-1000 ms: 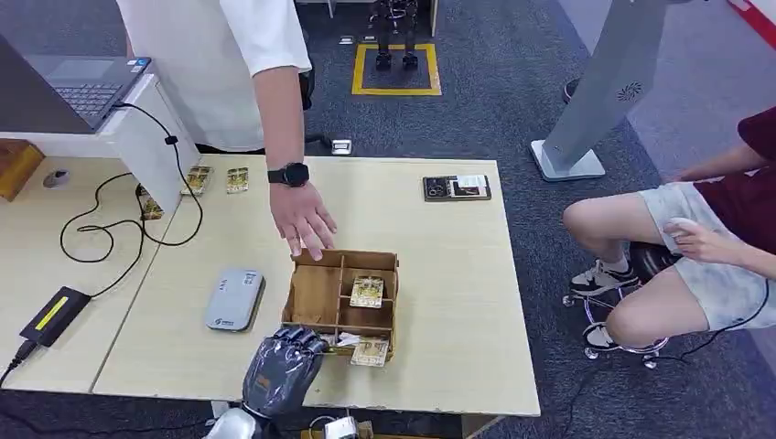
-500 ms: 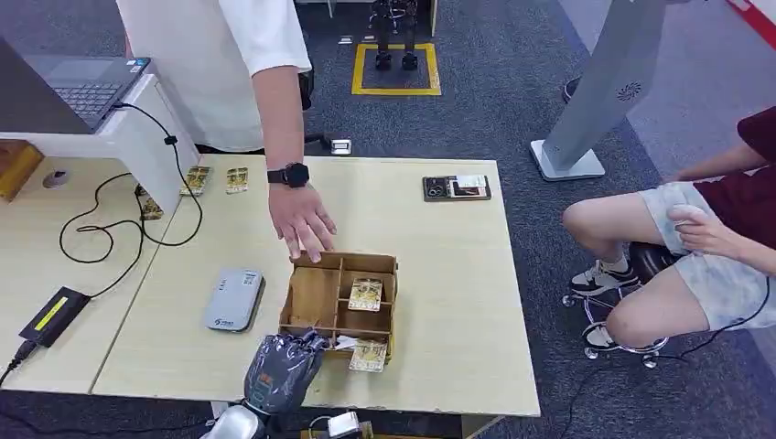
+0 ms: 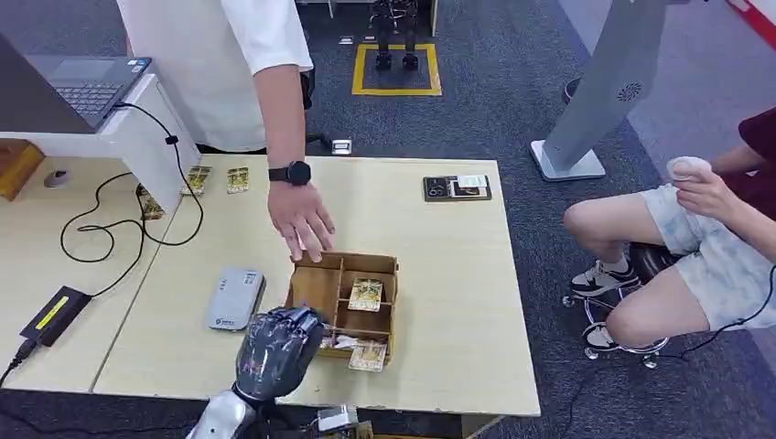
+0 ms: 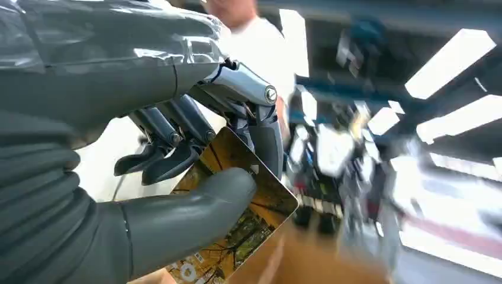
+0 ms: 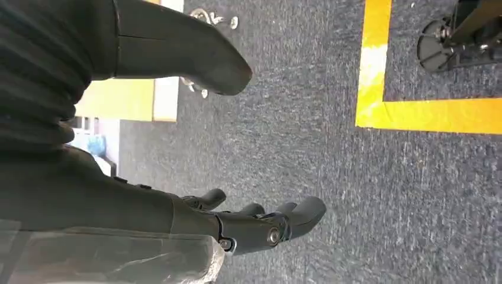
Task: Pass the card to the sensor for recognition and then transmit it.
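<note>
My left hand (image 3: 271, 349) hovers over the near left corner of the wooden compartment box (image 3: 322, 291). In the left wrist view that hand (image 4: 177, 148) pinches an orange-brown card (image 4: 248, 219) between thumb and fingers. The grey card sensor (image 3: 234, 298) lies on the table just left of the box. More cards lie in the box, one in a middle cell (image 3: 365, 294) and others at the near edge (image 3: 368, 355). My right hand (image 5: 237, 219) hangs over grey carpet with its fingers apart and nothing in it.
A person in a white shirt stands behind the table, a hand (image 3: 302, 223) held just over the box's far edge. A seated person (image 3: 705, 238) is at the right. A laptop (image 3: 87, 84), cables, a black adapter (image 3: 53, 314) and a card holder (image 3: 457, 187) lie around.
My left hand has lifted and drawn slightly left, away from the box's near edge. The seated person raised a hand. The standing person's hand stays put.
</note>
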`<state>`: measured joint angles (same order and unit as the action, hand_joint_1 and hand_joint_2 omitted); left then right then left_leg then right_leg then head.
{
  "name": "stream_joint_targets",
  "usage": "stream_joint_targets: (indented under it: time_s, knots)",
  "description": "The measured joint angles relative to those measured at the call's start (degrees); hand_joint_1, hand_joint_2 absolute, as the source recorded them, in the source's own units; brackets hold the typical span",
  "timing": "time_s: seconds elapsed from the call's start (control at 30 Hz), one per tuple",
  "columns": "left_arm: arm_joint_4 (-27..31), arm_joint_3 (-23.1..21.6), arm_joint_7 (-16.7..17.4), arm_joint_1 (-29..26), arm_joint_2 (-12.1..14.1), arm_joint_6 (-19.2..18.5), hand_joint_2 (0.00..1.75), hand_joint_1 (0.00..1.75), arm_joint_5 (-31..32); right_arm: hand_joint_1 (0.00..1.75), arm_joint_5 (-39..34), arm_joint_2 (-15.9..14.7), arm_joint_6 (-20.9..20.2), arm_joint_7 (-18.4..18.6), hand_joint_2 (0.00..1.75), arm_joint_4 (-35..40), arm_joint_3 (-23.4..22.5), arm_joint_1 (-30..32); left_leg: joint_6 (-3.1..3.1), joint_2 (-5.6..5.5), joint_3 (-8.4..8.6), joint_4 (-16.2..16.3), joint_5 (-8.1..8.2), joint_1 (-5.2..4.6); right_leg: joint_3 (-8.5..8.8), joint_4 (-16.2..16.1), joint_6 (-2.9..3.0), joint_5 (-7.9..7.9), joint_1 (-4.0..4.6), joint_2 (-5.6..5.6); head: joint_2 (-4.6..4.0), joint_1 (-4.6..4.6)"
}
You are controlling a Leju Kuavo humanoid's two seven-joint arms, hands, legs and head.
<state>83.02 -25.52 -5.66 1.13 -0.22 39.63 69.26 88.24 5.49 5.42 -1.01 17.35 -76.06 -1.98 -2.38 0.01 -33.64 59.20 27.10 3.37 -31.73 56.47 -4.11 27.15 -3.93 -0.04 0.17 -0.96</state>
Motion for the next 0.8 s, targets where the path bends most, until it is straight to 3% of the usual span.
stream_joint_targets:
  time_s: [0.13, 0.23, 0.47, 0.67, 0.8]
  knots:
    - [2.2, 4.8, -0.3, 4.2, -1.9, 0.1, 1.75, 1.75, -3.5, 0.0, 1.0, 0.0, 0.3, 0.1, 1.75, -0.4, 0.1, -0.3, 0.01, 0.0, 0.04, 0.0, -0.07, 0.01, 0.02, 0.0, 0.03, -0.04, 0.01, 0.01, 0.0, 0.0]
    - [2.2, 6.4, 1.7, 7.7, -2.0, 0.1, 1.75, 1.75, -4.8, 0.0, 1.3, 0.0, 0.6, 0.4, 1.75, -0.9, 0.3, -0.6, 0.03, -0.02, 0.0, 0.0, -0.15, 0.01, 0.01, 0.0, 0.01, -0.13, 0.01, -0.02, 0.0, 0.02]
    - [0.3, 7.2, 5.1, 14.6, -1.5, 0.1, 1.75, 1.75, -5.7, 0.0, 1.9, 0.0, 1.1, 0.6, 1.75, -1.9, 1.3, -1.2, 0.03, -0.01, -0.02, 0.0, -0.15, 0.0, 0.01, 0.0, 0.01, -0.19, 0.01, 0.0, 0.0, 0.02]
    - [-0.9, 7.2, 5.7, 16.5, -1.1, 0.1, 1.75, 1.75, -5.5, 0.0, 1.9, 0.0, 1.2, 0.6, 1.75, -2.4, 1.9, -1.4, 0.03, 0.0, -0.02, 0.0, -0.15, 0.0, -0.02, 0.0, 0.01, -0.18, 0.01, 0.01, 0.0, 0.0]
    - [-2.5, 7.2, 8.7, 18.3, -0.8, -0.1, 1.75, 1.75, -4.8, 0.0, 1.9, -0.1, 1.4, 0.9, 1.75, -2.8, 2.3, -1.5, 0.03, 0.01, -0.03, 0.0, -0.15, 0.0, -0.05, 0.0, 0.01, -0.19, 0.01, 0.03, 0.0, 0.0]
